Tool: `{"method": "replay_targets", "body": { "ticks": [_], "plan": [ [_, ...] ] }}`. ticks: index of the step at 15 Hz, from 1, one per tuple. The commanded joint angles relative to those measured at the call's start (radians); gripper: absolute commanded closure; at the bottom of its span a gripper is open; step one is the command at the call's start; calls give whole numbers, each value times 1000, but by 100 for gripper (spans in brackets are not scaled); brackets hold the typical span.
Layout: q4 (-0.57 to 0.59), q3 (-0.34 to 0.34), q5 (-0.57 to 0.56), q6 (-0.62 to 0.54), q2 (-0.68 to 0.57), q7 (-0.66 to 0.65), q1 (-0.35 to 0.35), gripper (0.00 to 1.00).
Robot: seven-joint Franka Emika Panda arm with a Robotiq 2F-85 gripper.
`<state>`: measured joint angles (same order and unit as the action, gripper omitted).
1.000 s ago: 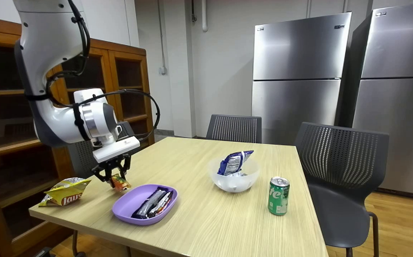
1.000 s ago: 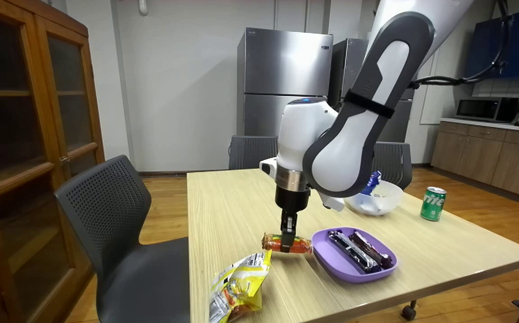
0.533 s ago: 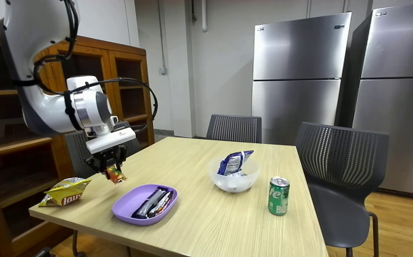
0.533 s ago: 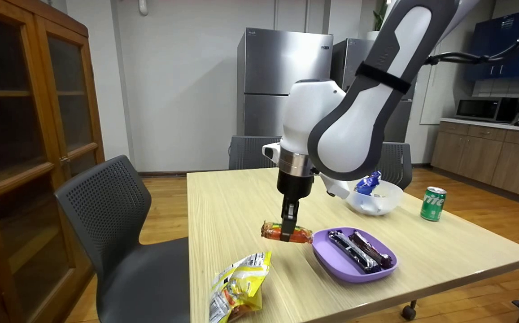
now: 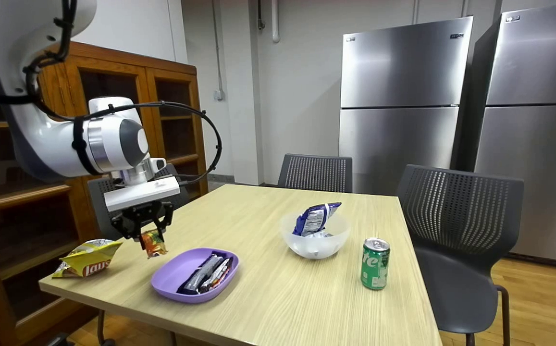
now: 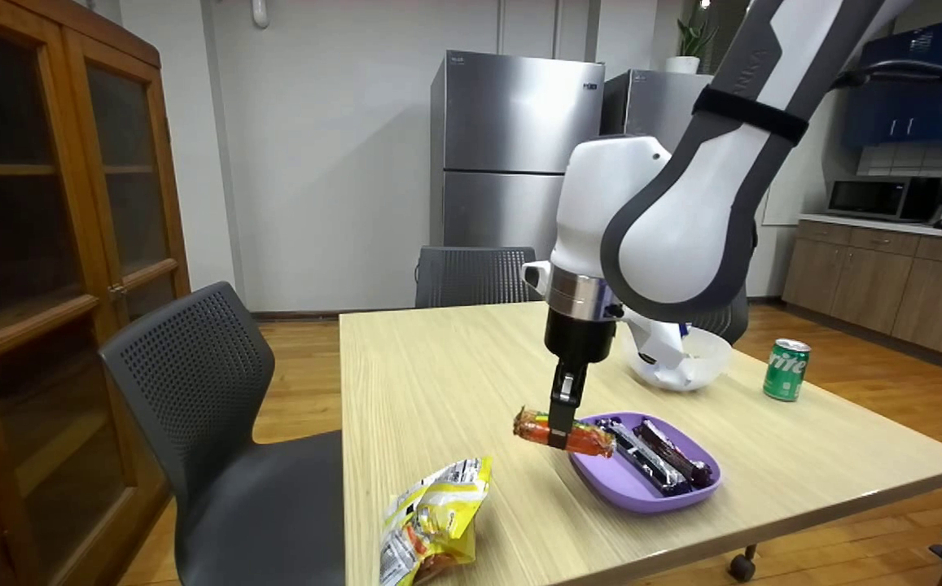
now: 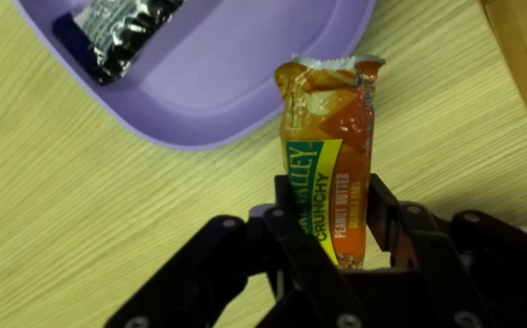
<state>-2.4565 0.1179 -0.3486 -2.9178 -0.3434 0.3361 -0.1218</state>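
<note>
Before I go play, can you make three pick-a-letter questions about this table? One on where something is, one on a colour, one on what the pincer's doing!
1. Where is the blue bag?
A. On a chair
B. On a fridge
C. In the white bowl

2. What colour is the tray?
A. Green
B. Purple
C. Yellow

3. What is the pincer doing?
A. Holding the orange bar
B. Standing wide open
C. Closed on nothing

1 C: the bag pokes out of the bowl.
2 B: every view shows purple.
3 A: the wrist view shows its jaws pinching the bar.
</note>
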Motion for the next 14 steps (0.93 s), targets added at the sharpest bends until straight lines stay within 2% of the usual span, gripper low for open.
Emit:
{"method": "replay_targets", "body": {
  "ticks": [1, 8, 14],
  "plan": [
    [-123, -2, 50, -49, 87, -48, 29, 83],
    [-239, -49, 102, -111, 130, -82, 70, 83],
    [-218, -56, 164, -161, 82, -75, 145, 83]
  ]
}}
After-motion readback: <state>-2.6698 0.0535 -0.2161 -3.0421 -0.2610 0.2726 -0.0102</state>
